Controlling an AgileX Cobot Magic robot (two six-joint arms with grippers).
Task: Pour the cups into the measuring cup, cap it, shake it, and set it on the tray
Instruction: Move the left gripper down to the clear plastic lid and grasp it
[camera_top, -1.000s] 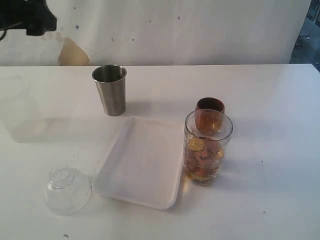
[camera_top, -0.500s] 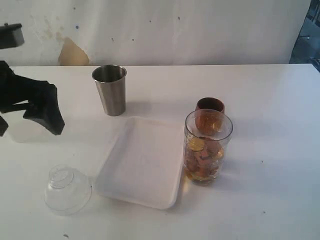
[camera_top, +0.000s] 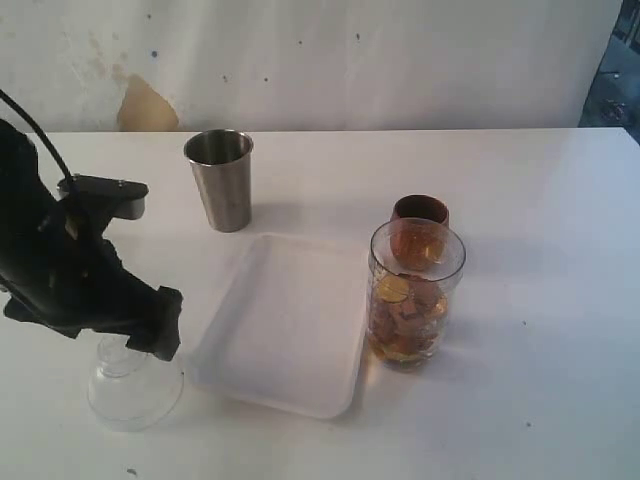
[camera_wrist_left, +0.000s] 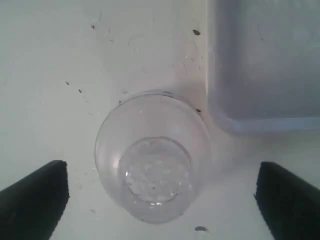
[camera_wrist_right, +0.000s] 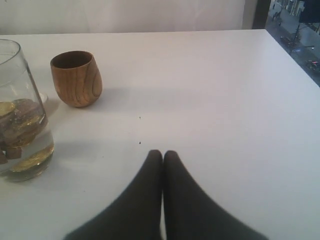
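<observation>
Capping stage, I judge: the left gripper (camera_wrist_left: 160, 197) hangs spread wide over the domed lid (camera_wrist_left: 152, 155) (coin-filled measuring cup (camera_top: 415, 295) just beside the tray (camera_top: 290, 330)), so next it must lower and clamp

- Straight down onto a white desk (camera_wrist_left: 60, 60), scattered with small dark specks (camera_wrist_left: 196, 32);
- Clear domed lid (camera_wrist_left: 152, 157) near the middle, resting on the desk, narrower round centre toward the camera, tiny bright flecks showing in it;
- Rounded corner of the white tray (camera_wrist_left: 265, 65) just beside the lid, low rim casting a soft shadow; touching the lid or not, impossible to tell;
- Left gripper (camera_wrist_left: 161, 200) spread wide, black fingertips (camera_wrist_left: 35, 200) on either side of the lid, both well apart from it, nothing held between them.
</observation>
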